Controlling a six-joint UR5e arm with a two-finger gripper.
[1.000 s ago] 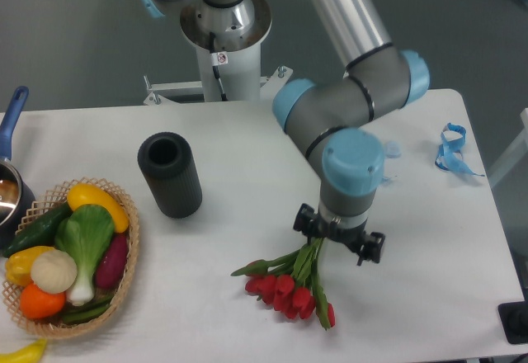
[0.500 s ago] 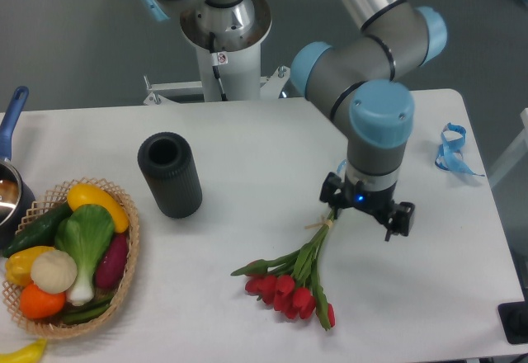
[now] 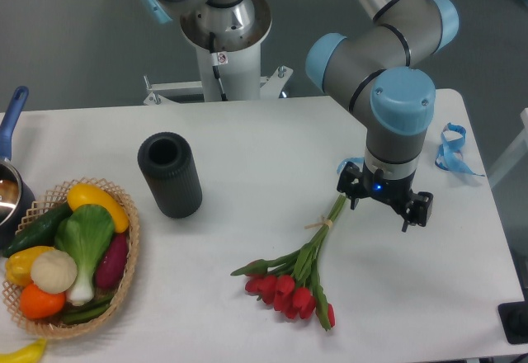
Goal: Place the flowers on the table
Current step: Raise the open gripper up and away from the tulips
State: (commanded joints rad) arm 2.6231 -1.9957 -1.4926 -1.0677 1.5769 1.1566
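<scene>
1. Camera view: the table (image 3: pixel 247 140) was a white top with rounded corners that filled most of the frame.
2. The UR5e arm (image 3: pixel 388 58), grey with blue caps, reached down from the top over the right half of the table.
3. A wicker basket (image 3: pixel 128 252) of vegetables sat at the left edge, with a dark pot (image 3: pixel 10 183) with a blue handle just behind it.
4. A black ribbed cylinder (image 3: pixel 170 175) stood left of centre.
5. The flowers (image 3: pixel 299 276) lay flat on the table near the front, red heads toward the camera and stems pointing up and right to the gripper.
6. The gripper (image 3: pixel 384 205) hung just beside the stem tips; its fingers appeared spread apart, grasping nothing.
7. A blue ribbon (image 3: pixel 452 150) lay near the right edge.
</scene>
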